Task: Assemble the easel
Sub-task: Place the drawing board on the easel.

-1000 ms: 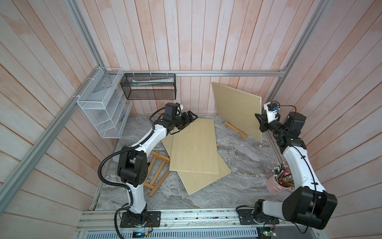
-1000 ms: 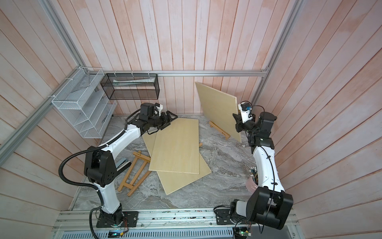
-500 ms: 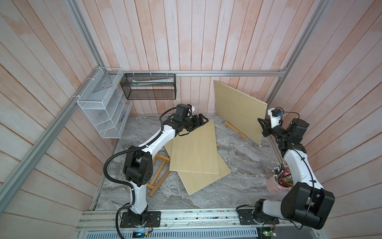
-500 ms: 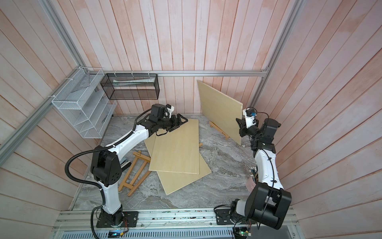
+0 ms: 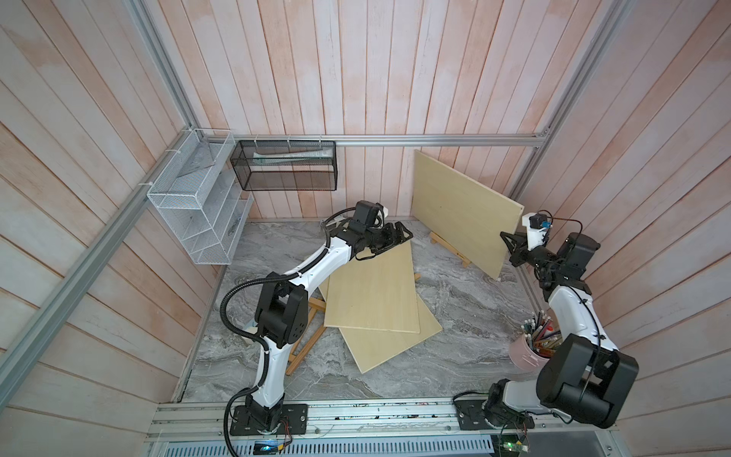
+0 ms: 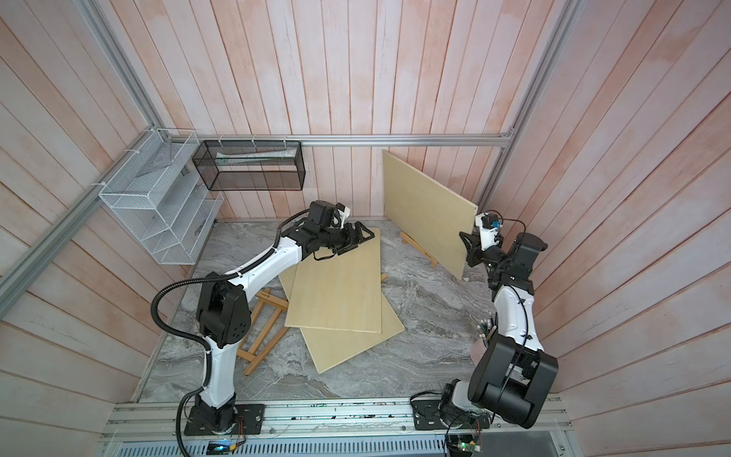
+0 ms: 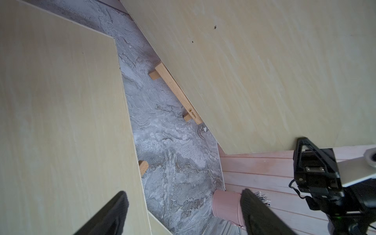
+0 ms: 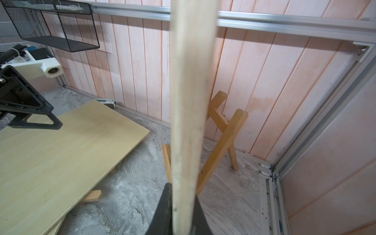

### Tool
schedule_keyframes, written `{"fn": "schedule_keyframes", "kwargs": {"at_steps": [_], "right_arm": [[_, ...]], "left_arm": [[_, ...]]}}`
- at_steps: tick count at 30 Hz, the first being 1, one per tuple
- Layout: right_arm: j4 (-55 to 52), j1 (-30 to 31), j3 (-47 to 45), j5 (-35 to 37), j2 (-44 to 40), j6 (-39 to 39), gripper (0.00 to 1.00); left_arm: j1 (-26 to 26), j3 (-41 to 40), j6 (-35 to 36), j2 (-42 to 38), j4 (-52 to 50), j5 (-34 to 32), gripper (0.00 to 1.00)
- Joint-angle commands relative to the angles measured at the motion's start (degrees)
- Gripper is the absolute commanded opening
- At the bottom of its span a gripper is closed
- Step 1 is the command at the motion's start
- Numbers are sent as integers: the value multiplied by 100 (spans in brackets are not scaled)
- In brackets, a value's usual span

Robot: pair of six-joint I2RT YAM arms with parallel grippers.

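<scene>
Right wrist: right gripper (image 8: 182,192) pinching upright board (image 8: 191,81).

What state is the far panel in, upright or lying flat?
Upright: the panel stands on edge on the easel ledge, with the right claw shut on its side edge.

Black mesh basket (image 5: 285,168) hanging from the aluminium rail (image 5: 435,139), white wire shelf (image 5: 190,205) just beside the basket, pink cup (image 5: 524,354) of pencils well apart from it, on the grey marble tabletop (image 5: 455,308)
</scene>
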Motion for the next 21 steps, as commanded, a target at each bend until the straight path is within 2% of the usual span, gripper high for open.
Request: {"fn": "schedule_keyframes", "kwargs": {"at_steps": [1, 7, 21], "right_arm": [[376, -313, -63, 1031, 192, -463, 0], [335, -421, -93, 1175, 403, -631, 0], [205, -639, -117, 905, 866, -621, 0]], "left_arm": [[-6, 173, 63, 143, -70, 129, 89], [-22, 256, 26, 283, -34, 192, 90], [-25, 416, 61, 454, -65, 186, 91]]}}
